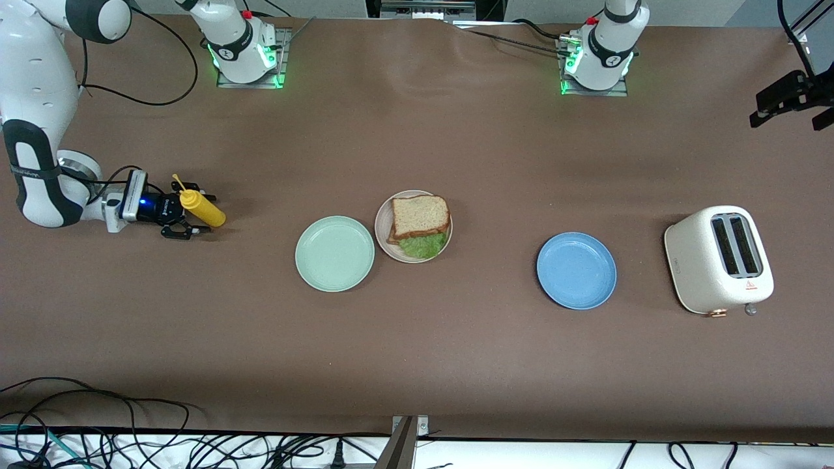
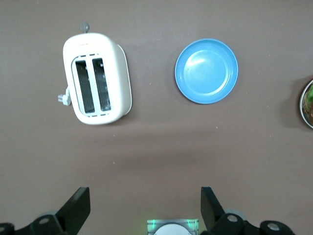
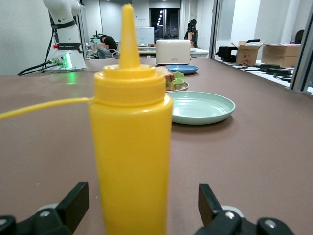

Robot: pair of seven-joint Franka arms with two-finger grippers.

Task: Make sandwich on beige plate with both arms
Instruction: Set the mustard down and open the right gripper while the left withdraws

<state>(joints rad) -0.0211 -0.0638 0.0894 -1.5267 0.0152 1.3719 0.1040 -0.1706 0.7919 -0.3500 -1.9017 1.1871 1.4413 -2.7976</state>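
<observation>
Bread tops the sandwich (image 1: 420,225) on the beige plate (image 1: 384,225) in the front view, with lettuce poking out at the edge nearer the camera; the mint-green plate (image 1: 334,253) touches the beige plate toward the right arm's end of the table (image 1: 417,352), the blue plate (image 1: 576,270) and the toaster (image 1: 718,259) lie toward the left arm's end. The right pincer (image 1: 189,218) sits low, well apart from the beige plate, its fingers spread around a yellow squeeze bottle (image 1: 203,208). The left pincer (image 1: 791,98) waits high above the table's end. The left wrist view shows its fingers wide open, holding nothing, over bare table beside the toaster (image 2: 97,85). The right wrist view shows the bottle (image 3: 131,147) upright between parted fingers, not clamped. Judged from this, a careless sideways motion could tip the bottle, since nothing pins it.
</observation>
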